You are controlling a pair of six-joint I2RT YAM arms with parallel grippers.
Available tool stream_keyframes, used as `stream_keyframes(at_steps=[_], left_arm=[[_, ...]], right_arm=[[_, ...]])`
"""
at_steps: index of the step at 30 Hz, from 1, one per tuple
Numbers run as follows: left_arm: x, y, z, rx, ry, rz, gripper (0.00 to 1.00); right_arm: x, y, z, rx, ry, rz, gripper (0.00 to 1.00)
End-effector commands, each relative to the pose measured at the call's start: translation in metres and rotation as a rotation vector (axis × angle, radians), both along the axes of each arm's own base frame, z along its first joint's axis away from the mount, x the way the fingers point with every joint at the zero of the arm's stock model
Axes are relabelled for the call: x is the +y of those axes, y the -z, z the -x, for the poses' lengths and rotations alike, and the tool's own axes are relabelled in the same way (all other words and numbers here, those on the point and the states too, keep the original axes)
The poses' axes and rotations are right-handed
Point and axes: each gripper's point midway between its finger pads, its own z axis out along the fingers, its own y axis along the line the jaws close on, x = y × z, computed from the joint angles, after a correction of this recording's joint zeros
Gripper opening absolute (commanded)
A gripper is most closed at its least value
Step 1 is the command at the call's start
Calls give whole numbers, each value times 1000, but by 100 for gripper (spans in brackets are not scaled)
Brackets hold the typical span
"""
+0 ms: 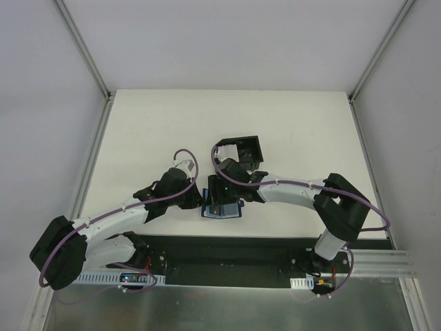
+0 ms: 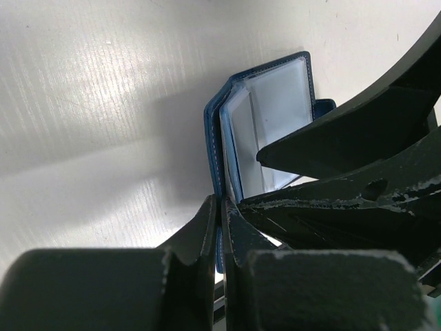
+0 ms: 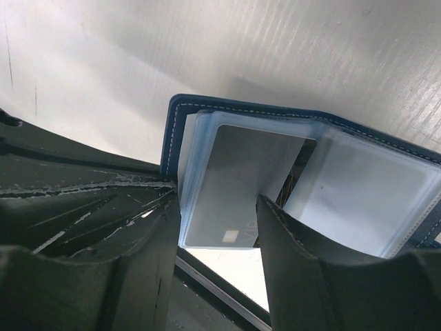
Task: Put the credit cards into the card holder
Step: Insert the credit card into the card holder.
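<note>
**A:** Entry one, the card holder. Where is it, and in what condition?

**B:** Card holder (image 1: 231, 211): dark blue with pale stitching, held open above the white table (image 1: 289, 124). It sits just on the near side of the black box (image 1: 253, 148), toward the arm bases. Its clear sleeves (image 3: 365, 193) are fanned out inside the cover.

**A:** Entry two, credit cards?

**B:** One credit card (image 3: 227, 186) is logged. It is dark grey and flat against the sleeves of the open card holder, so it too is just near of the black box. How far it sits inside a sleeve cannot be told.

**A:** Entry three, left gripper?

**B:** Left gripper (image 2: 220, 207): positioned near and to the left of the black box. Its jaws are clenched on the blue cover edge of the card holder.

**A:** Entry four, right gripper?

**B:** Right gripper (image 3: 219, 207): directly near of the black box, over the card holder. Its fingers (image 3: 310, 269) flank the card, and one stands in front of the card's corner. A gap shows between the jaws. They stand open, not grasping the card.
</note>
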Motion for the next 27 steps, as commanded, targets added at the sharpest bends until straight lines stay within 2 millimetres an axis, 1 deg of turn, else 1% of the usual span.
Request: stream_keyframes(at_steps=[1,6,15,27], left_arm=[[-2,-11,-7,-30,-6,20,0],[0,-8,-7,-25,-18,15,0],[0,-8,-6,-25,-19,17,0],[1,-8,-7,-25,-22,16,0]], right_arm=[[5,-20,-6,-52,-4,-31,50],[3,-26,-9,-77,6,-44,51],[1,-20,-9,-71,27,-29,51],[0,-12,-10,-50,28,9,46]])
